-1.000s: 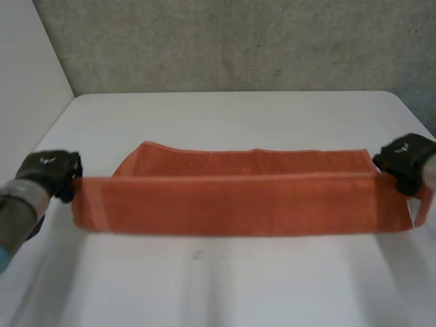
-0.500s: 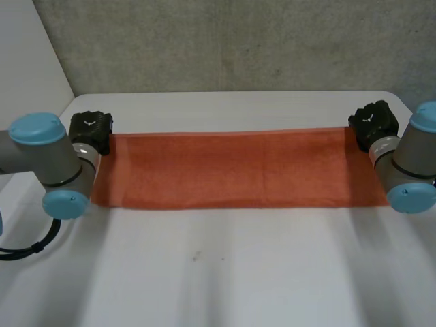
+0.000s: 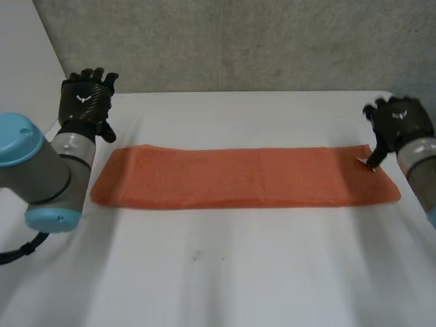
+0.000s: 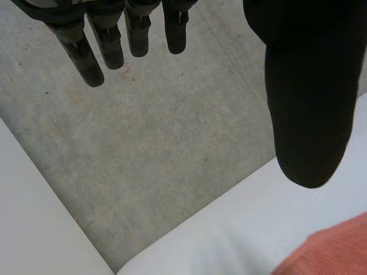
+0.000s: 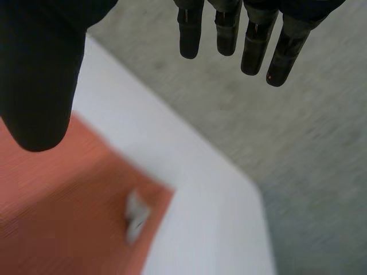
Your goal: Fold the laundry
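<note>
Lying folded on the bench (image 3: pixel 225 272) is the towel (image 3: pixel 245 177). Left hand (image 3: pixel 85 102) at ten o'clock, right hand (image 3: pixel 398 126) at three, both with fingers apart.

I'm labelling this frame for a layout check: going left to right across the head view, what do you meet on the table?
left hand → towel → right hand

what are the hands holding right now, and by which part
Nothing is held. The left hand and the right hand are both open, fingers straight, and the orange towel lies flat on the table between them.
</note>
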